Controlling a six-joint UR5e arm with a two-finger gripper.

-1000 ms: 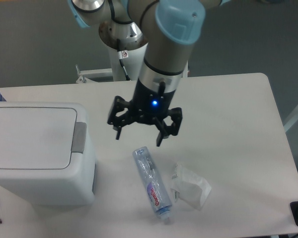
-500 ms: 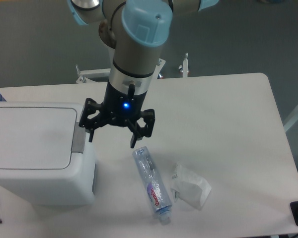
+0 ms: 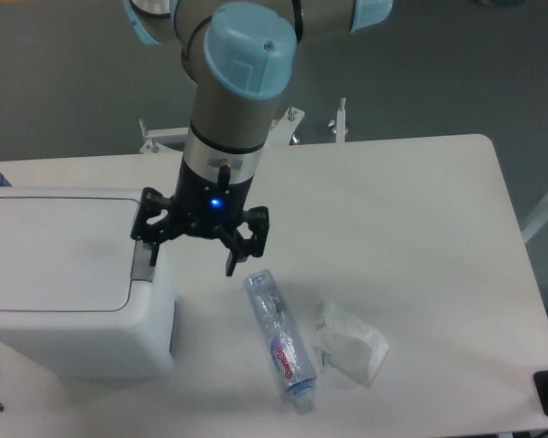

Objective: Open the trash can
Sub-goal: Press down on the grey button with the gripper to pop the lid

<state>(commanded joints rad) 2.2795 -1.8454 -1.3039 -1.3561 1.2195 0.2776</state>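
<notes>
White tabletop (image 3: 420, 201) is seen beneath everything, and across it the arm (image 3: 233, 109) has been carried leftward since the earlier frames, so that the gripper (image 3: 192, 255), which hung over bare table well right of the bin a second ago, is now found at the bin's right edge. The trash can (image 3: 64, 274) lies to the left of the pincer and partly beneath it; it has not shifted, its lid (image 3: 59, 251) is flat and shut, and its longer side runs left to right across the view, with the grey push-button strip (image 3: 144, 265) on the right end, pointing toward the pincer. The left fingertip (image 3: 152, 255) is seen directly over that strip, though contact cannot be confirmed from this angle, while the right fingertip (image 3: 231, 265) hangs over the table. The fingers are held spread apart with nothing between them. A clear plastic bottle (image 3: 279, 342) is laid on its side below and to the right of the pincer, unmoved, its long axis running down and slightly right, cap end nearest the front edge. A crumpled clear wrapper (image 3: 352, 342) is found further right, just beside the bottle, also unmoved. Nothing is seen between the pincer and the strip.
</notes>
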